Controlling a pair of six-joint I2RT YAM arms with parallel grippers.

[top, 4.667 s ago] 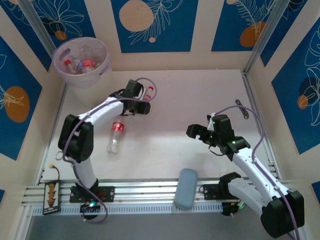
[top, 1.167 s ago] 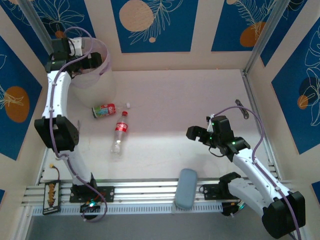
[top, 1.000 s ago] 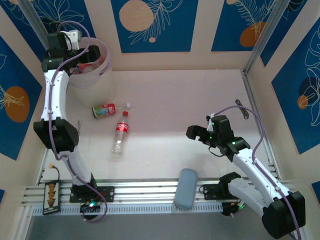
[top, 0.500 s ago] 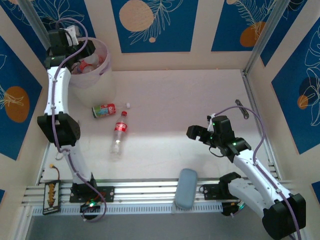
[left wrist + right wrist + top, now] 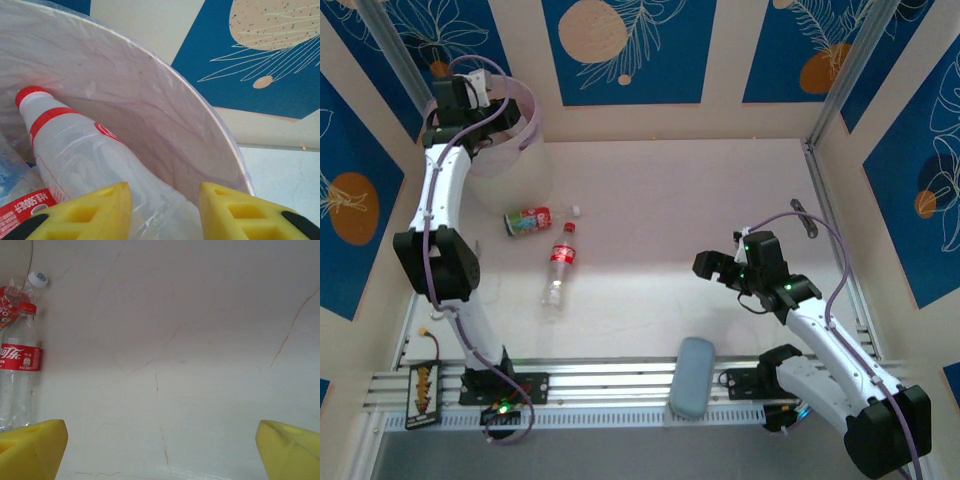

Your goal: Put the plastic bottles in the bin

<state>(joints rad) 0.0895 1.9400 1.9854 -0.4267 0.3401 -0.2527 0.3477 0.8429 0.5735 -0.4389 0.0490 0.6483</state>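
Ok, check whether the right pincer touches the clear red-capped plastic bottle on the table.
Apart: top view shows bare table between right pincer and red-capped bottle.

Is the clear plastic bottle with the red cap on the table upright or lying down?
Lying down: the clear red-capped bottle rests on its side on the pale table, its whole length flat against the surface.

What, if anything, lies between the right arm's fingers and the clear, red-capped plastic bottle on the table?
Nothing visible: only bare white table separates the right arm's fingers from the clear, red-capped plastic bottle.
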